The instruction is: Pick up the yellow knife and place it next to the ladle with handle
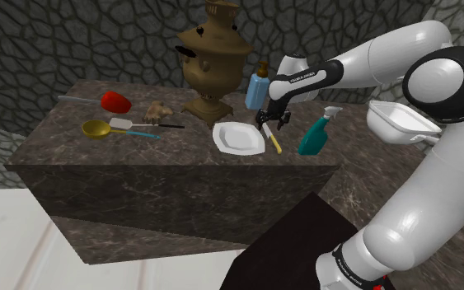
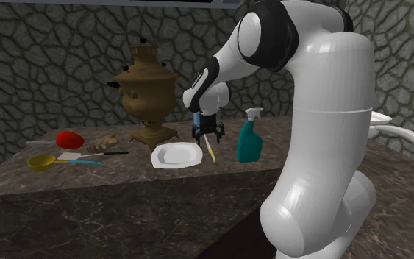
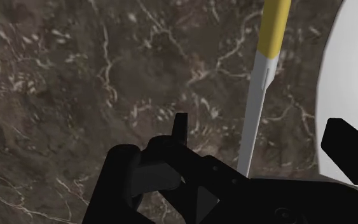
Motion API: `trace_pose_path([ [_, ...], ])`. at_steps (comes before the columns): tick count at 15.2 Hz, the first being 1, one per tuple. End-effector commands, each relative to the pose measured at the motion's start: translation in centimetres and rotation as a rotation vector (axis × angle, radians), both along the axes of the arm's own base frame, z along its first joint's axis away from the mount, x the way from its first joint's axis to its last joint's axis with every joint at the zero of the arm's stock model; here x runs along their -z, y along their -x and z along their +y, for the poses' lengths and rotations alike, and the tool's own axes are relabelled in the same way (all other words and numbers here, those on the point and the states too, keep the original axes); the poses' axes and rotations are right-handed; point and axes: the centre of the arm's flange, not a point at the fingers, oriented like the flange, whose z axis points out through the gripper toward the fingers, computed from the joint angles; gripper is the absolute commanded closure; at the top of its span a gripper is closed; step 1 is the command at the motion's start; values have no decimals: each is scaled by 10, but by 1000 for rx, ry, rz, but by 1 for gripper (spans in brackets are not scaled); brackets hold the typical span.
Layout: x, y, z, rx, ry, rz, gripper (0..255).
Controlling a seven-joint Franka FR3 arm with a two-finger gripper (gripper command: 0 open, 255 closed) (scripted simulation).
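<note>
Open gripper (image 1: 273,122) low over the dark marble counter (image 1: 139,177), pointing down, directly over the blade end of the knife. Jaws set wide. Nothing clasped, nothing touched.

Wrist view: black fingers (image 3: 180,130) well apart, one on each side of the grey blade of the yellow-handled knife (image 3: 258,108). Bare stone visible between blade and one finger; stone and a slice of white plate (image 3: 349,76) between blade and the other. Blade tip nearest the gripper, yellow handle pointing away from it.

Knife flat on the counter, just beside the plate at the shoulder view's right, between plate and a teal spray bottle (image 1: 314,136). Blade end under the gripper, handle toward the counter's near edge. Not lifted.

Golden ladle (image 1: 96,128) with a teal handle well apart from the knife, near the counter's end at the shoulder view's left. White spatula (image 1: 121,123) with a black handle just beside it; red scoop (image 1: 116,101) with a grey handle a little behind.

Also on the counter: brass samovar (image 1: 213,62) behind the plate, blue bottle (image 1: 257,89) beside the samovar and near the arm's wrist.

Second exterior view: same layout, gripper directly above the blade end, spray bottle at its right.
</note>
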Motion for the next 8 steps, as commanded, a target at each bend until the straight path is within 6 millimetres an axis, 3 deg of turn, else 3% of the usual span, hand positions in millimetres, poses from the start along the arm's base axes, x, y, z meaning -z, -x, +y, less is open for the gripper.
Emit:
trace_pose_path([
  [1,2,0,0,0,0,-1,0],
  [6,2,0,0,0,0,-1,0],
  [7,2,0,0,0,0,-1,255],
  [8,2,0,0,0,0,-1,255],
])
